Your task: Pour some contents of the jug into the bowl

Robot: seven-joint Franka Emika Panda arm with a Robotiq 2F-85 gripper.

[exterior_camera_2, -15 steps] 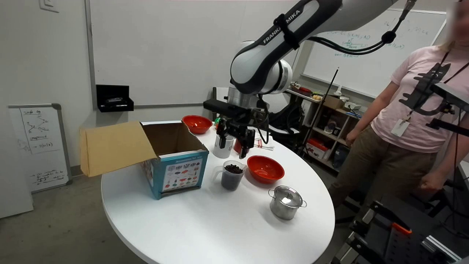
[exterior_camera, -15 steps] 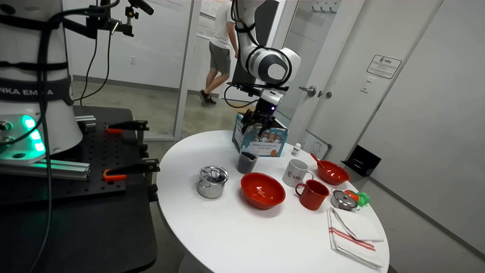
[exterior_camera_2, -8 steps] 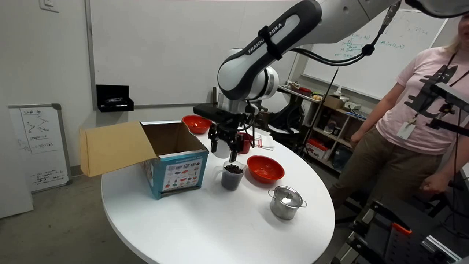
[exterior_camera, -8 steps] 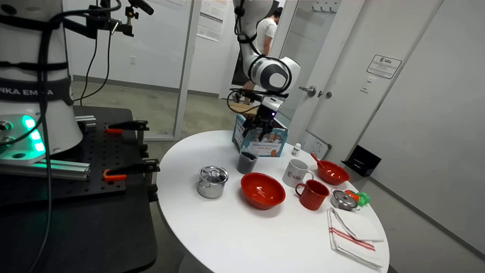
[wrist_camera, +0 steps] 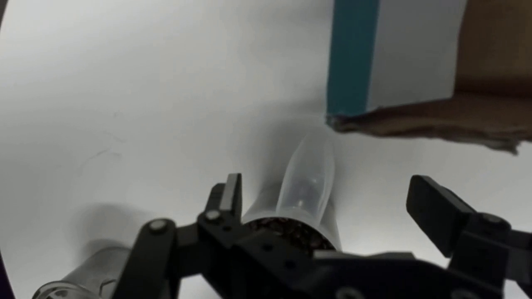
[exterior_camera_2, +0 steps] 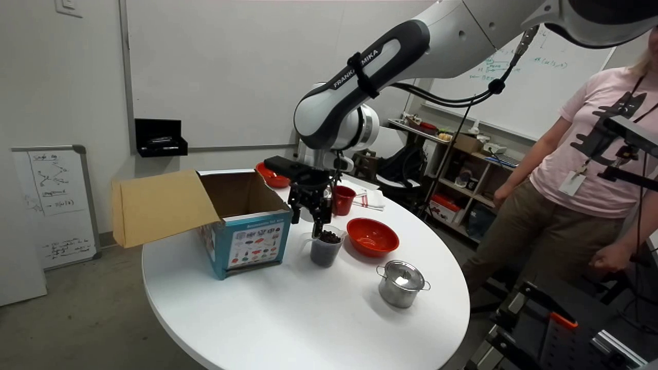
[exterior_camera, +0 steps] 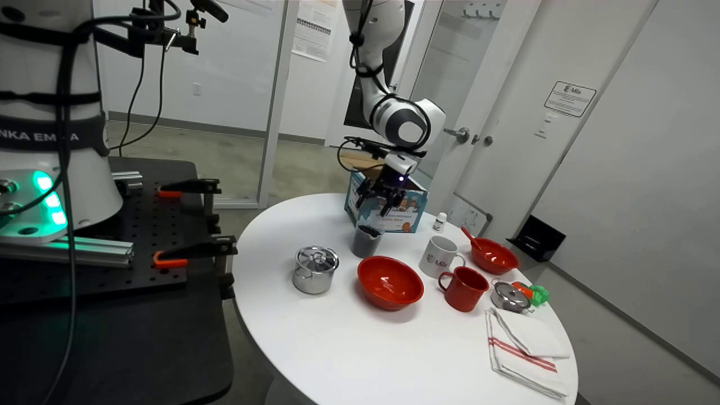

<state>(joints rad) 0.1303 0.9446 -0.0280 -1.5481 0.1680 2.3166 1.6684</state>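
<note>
- Two jaws of the Robotiq gripper [wrist_camera: 326, 193] stand apart, clamped on nothing; the translucent jug [exterior_camera_2: 324, 255] stands upright on the white round table [exterior_camera_2: 318, 318], with dark bean-like contents [exterior_camera_2: 330, 237] showing close to its rim.
- An off-centre grasp looks the likeliest fault: in the wrist view the jug lies nearer the 9 o'clock finger [wrist_camera: 218, 201] than the 3 o'clock finger [wrist_camera: 434, 214], so closing from there could shove or tip it before both pads bear.
- In an exterior view one fingertip [exterior_camera_2: 317, 227] overlaps the jug's mouth, though whether above or behind it I cannot tell; if above, a straight descent might press the rim or dig into the contents.
- Snagging is possible too: the turquoise cardboard box [wrist_camera: 415, 54] stands at about 1 o'clock from the jug in the wrist view, its torn edge appearing near the clear handle [wrist_camera: 306, 182], and a finger dropping on that side could drag it.
- The glossy red bowl [exterior_camera_2: 372, 237] is just beside the jug, toward 3 o'clock in an exterior view, so a lift that starts sideways may knock its rim.
- With the fill that high, a grip on the handle alone could let the jug swivel and spill; a quick tilt could pour far more than "some".
</note>
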